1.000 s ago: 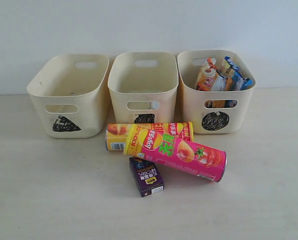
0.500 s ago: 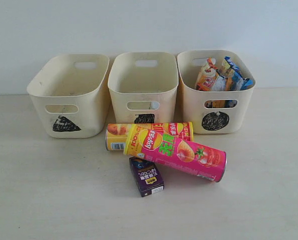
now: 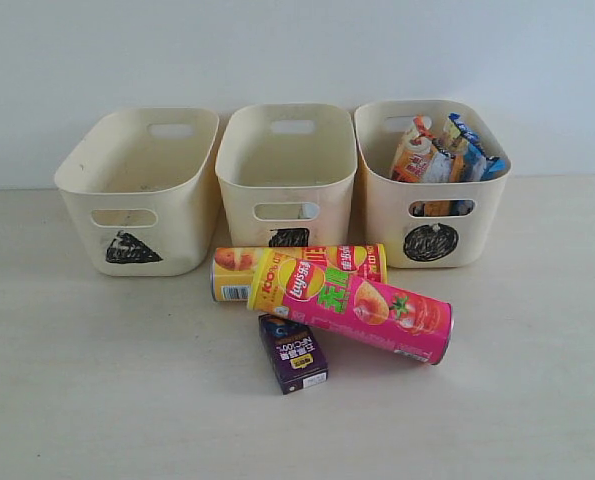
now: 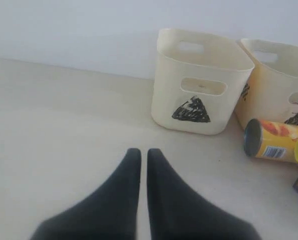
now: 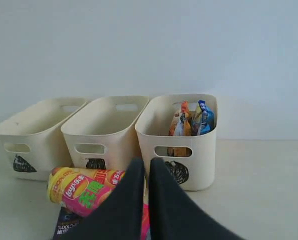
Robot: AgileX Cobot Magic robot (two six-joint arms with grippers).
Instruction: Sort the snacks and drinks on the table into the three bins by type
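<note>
- Your left tool (image 4: 144, 152) has its two dark fingers drawn to a thin slit with nothing between them. It hangs over bare surface (image 4: 53, 130), well short of the triangle bin (image 4: 199, 107).
- Your right tool (image 5: 146, 161) is just as narrow and also holds nothing. It points toward the bins from above the tubes.
- Nearest you on the surface lies the dark purple carton (image 3: 293, 353), flat on its side. Its far end sits against the pink tube (image 3: 352, 305).
- You see the pink tube lying on its side at a slant, its yellow lid toward the left. The lid end overlaps the tube behind it.
- Behind that, the yellow-orange-red tube (image 3: 235, 272) lies on its side, parallel to the row of bins and just in front of the square bin (image 3: 239, 215).
- You have the three cream bins in a row along the wall, side by side. The triangle bin is on the left, the square bin in the middle and the circle bin (image 3: 382, 215) on the right.
- Inside the circle bin stand the orange bag (image 3: 415, 152) and the blue-white bag (image 3: 472, 150), upright and leaning together.
- You can see no contents in the triangle bin, but something shows through the handle slot of the square bin.
</note>
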